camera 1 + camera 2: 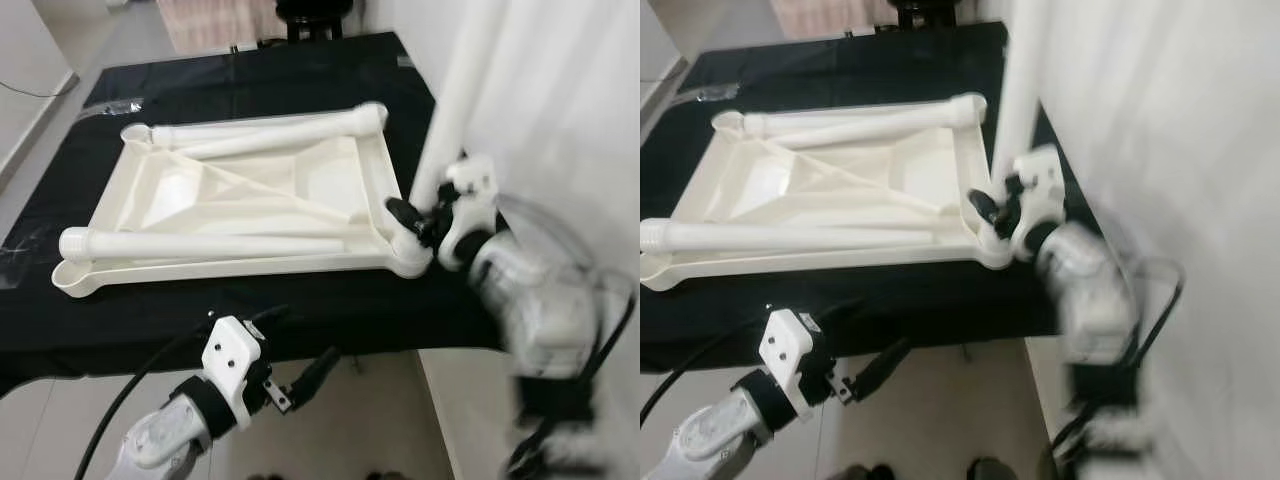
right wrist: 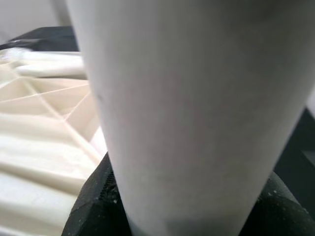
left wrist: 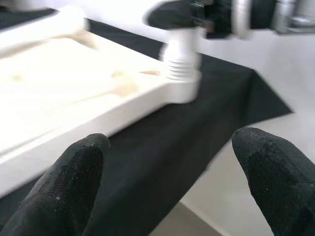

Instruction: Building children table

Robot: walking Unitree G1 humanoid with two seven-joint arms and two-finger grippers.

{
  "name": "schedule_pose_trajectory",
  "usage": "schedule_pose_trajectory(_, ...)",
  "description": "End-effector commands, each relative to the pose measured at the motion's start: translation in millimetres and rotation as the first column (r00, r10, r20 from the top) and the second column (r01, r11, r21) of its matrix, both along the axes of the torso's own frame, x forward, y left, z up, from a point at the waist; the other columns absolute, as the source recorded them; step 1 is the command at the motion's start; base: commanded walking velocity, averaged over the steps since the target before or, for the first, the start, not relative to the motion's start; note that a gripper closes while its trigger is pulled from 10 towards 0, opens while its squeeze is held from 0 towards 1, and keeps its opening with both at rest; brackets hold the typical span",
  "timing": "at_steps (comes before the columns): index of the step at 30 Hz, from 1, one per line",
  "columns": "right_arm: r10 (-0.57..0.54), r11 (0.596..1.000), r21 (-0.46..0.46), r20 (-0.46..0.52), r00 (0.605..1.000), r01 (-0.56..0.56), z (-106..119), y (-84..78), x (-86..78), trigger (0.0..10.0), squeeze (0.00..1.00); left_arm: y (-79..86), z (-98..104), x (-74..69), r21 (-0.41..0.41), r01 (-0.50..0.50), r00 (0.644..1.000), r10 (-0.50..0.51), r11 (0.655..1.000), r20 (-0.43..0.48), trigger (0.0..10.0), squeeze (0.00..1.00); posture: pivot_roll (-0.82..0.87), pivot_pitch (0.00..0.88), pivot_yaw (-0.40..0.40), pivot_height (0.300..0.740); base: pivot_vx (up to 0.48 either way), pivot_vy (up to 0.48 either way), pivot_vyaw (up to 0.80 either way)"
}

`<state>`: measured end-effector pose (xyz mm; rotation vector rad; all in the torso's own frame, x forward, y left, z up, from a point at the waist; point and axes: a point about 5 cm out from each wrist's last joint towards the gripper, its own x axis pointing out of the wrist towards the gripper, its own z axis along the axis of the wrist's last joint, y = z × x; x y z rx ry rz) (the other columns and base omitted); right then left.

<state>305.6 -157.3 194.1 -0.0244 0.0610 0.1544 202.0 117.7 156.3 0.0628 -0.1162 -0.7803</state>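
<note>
An upturned white plastic table top (image 1: 230, 268) lies on a black cloth (image 1: 300, 70). Three loose white legs rest on it, two along the far edge (image 1: 270, 130) and one along the near edge (image 1: 200, 243). A fourth leg (image 1: 455, 90) stands upright, its threaded end (image 3: 181, 64) in the near right corner socket. My right gripper (image 1: 415, 222) is shut on this leg low down, and the leg (image 2: 187, 98) looms close in the right wrist view. My left gripper (image 1: 320, 372) hangs open near the cloth's front edge, its fingers (image 3: 69, 187) wide apart and holding nothing.
A white wall runs close along the right side. Pale floor tiles show below the front edge of the cloth. A dark chair base (image 1: 310, 15) stands beyond the far edge. A black cable (image 1: 130, 395) trails from my left arm.
</note>
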Motion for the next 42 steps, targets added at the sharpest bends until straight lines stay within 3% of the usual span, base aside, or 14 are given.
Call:
schedule_pose_trajectory(1,-0.018,0.999,0.025,-0.236,0.972,0.025,-48.2,3.1,-8.9,0.0,0.00,2.3,-5.9,0.8,0.002,-0.002,1.000,0.002,1.000,-0.023,10.0,0.00,0.01,0.155,0.041,0.740,0.000,0.000,0.00)
schedule_pose_trajectory(4,0.004,1.000,0.018,-0.226,0.974,0.001,-47.9,7.7,-6.3,0.0,0.00,2.1,-6.7,1.9,-0.003,0.004,1.000,-0.004,1.000,-0.028,10.0,0.00,0.01,0.151,0.042,0.740,0.000,0.000,0.00)
schedule_pose_trajectory(5,0.030,0.999,0.016,-0.214,0.976,-0.027,-45.4,12.0,-1.5,10.0,0.00,2.4,-7.8,2.5,-0.016,0.009,0.999,-0.010,1.000,-0.041,10.0,0.00,0.01,0.146,0.038,0.740,0.000,0.000,0.00)
schedule_pose_trajectory(8,0.113,0.994,0.013,-0.164,0.980,-0.112,-36.3,20.4,9.3,10.0,0.00,2.7,-9.5,5.0,-0.039,0.015,0.998,-0.018,0.999,-0.056,10.0,0.00,-0.01,0.138,0.036,0.740,0.000,0.000,0.00)
schedule_pose_trajectory(9,0.166,0.986,0.023,-0.129,0.978,-0.164,-28.5,24.3,12.8,10.0,0.61,2.4,-11.1,6.2,-0.046,0.016,0.998,-0.018,0.999,-0.060,10.0,0.00,-0.01,0.130,0.037,0.740,0.000,0.000,0.00)
schedule_pose_trajectory(11,0.245,0.969,0.039,-0.079,0.966,-0.243,-17.9,27.6,16.9,10.0,1.00,2.0,-12.3,7.6,-0.051,0.014,0.998,-0.017,0.999,-0.061,10.0,0.00,-0.01,0.125,0.041,0.740,0.000,0.000,0.00)
schedule_pose_trajectory(13,0.325,0.945,0.036,-0.030,0.945,-0.324,-6.6,28.8,21.5,10.0,1.00,1.5,-13.6,9.2,-0.052,0.013,0.998,-0.016,0.999,-0.063,10.0,0.00,-0.01,0.120,0.042,0.740,0.000,0.000,0.00)
schedule_pose_trajectory(15,0.403,0.914,0.042,0.011,0.915,-0.403,6.5,29.2,23.9,10.0,0.60,0.4,-14.9,11.0,-0.051,0.017,0.998,-0.021,0.999,-0.064,10.0,0.00,-0.01,0.115,0.039,0.740,0.000,0.000,0.00)
schedule_pose_trajectory(16,0.479,0.877,0.021,0.033,0.877,-0.480,15.6,29.0,25.6,10.0,0.00,-0.5,-15.9,12.7,-0.050,0.022,0.998,-0.025,0.999,-0.065,10.0,0.00,-0.01,0.108,0.037,0.740,0.000,0.000,0.00)
schedule_pose_trajectory(24,0.749,0.654,-0.149,-0.009,0.662,-0.742,27.6,25.1,30.7,9.2,0.00,-3.6,-19.3,20.1,-0.058,0.032,0.997,-0.035,0.998,-0.068,10.0,0.00,0.00,0.090,0.024,0.740,0.000,0.000,0.00)
schedule_pose_trajectory(27,0.785,0.608,-0.147,-0.036,0.618,-0.780,24.8,22.3,34.8,0.0,0.00,-3.9,-20.1,22.6,-0.076,0.022,0.997,-0.027,0.997,-0.072,10.0,0.00,0.00,0.088,0.019,0.740,0.000,0.000,0.00)
schedule_pose_trajectory(30,0.799,0.586,-0.144,-0.057,0.598,-0.797,20.2,20.3,36.5,0.0,0.00,-2.8,-20.2,24.1,-0.101,0.007,0.997,-0.015,0.995,-0.079,10.0,0.00,0.00,0.086,0.015,0.740,0.000,0.000,0.00)
schedule_pose_trajectory(36,0.767,0.628,-0.134,-0.059,0.639,-0.767,17.6,15.1,41.4,0.0,0.00,-3.3,-21.1,25.3,-0.109,0.009,0.997,-0.018,0.994,-0.081,10.0,0.00,0.00,0.082,0.017,0.740,0.000,0.000,0.00)
schedule_pose_trajectory(42,0.410,0.906,-0.073,-0.090,0.907,-0.417,-5.7,6.4,39.2,0.0,0.00,-3.5,-22.3,26.3,-0.111,0.012,0.996,-0.021,0.994,-0.082,10.0,0.00,-0.01,0.082,0.010,0.740,0.000,0.000,0.00)
